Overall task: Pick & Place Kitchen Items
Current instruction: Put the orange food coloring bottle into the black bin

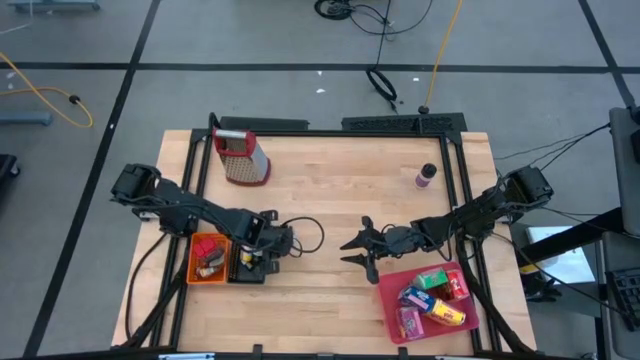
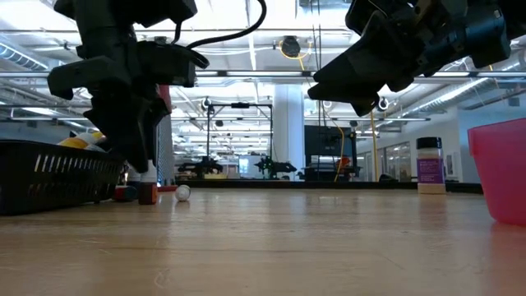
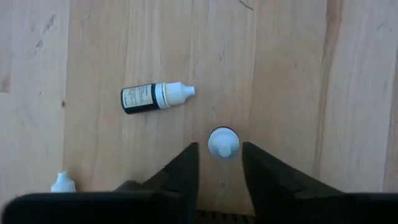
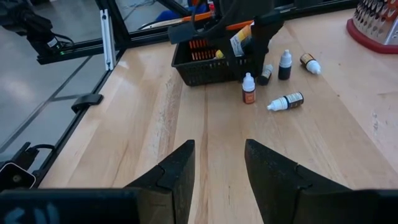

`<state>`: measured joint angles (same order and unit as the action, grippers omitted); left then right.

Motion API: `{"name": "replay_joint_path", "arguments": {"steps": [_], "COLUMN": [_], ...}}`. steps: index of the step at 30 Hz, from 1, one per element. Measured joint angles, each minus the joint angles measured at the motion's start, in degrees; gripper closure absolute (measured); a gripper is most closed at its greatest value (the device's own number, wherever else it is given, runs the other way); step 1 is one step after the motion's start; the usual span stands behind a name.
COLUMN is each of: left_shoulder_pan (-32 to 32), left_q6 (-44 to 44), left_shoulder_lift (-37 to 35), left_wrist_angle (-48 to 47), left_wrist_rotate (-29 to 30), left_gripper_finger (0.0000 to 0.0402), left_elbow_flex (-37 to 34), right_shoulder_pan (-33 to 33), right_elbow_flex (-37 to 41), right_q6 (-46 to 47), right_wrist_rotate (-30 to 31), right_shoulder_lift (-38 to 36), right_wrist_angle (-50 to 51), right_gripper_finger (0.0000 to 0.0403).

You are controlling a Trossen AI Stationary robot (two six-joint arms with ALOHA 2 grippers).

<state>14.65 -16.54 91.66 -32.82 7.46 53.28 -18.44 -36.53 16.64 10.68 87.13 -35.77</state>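
Workshop hall around a wooden table.
Grey floor with dark lines and loose cables; bright ceiling lights, white pillar behind.

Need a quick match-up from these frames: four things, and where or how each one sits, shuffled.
Things:
1. grater
2. purple-labelled jar
3. pink bin
4. upright dropper bottle

Places or states:
A. between the left gripper's open fingers
B. far right of the table, standing alone
C. near right corner, holding cartons
D. far left part of the table, red top

Pairs: 1-D, 2-B, 3-C, 4-A
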Motion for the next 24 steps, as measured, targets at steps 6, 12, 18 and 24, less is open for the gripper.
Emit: {"name": "replay_joint_path", "arguments": {"steps": [6,12,18,24], "left_shoulder_pan": [0.0,0.0,0.0,0.0], "left_q6": [1.5,1.5,1.8,1.8], "left_shoulder_lift": [-0.1,0.0,-0.1,-0.1], "left_wrist_angle": [0.2,-0.4,-0.7,2.2], "left_wrist_rotate": [0.1,-0.2,-0.1,-0.6], "left_gripper_finger": [0.0379,0.0393,0.0389,0.0366], "left_elbow_flex": [0.1,0.3,2.2,3.4], "right_shoulder_pan": [0.0,0.0,0.0,0.0], "right_elbow_flex": [0.0,0.0,0.0,0.0], "right_q6": [-0.1,-0.4,-0.4,-0.4], "right_wrist_rotate": [0.0,0.0,0.0,0.0], "right_shoulder_lift": [0.0,0.0,0.0,0.0], "right_wrist_angle": [0.0,0.0,0.0,0.0], "right_gripper_finger": [0.0271,0.0271,0.0271,0.0271]}}
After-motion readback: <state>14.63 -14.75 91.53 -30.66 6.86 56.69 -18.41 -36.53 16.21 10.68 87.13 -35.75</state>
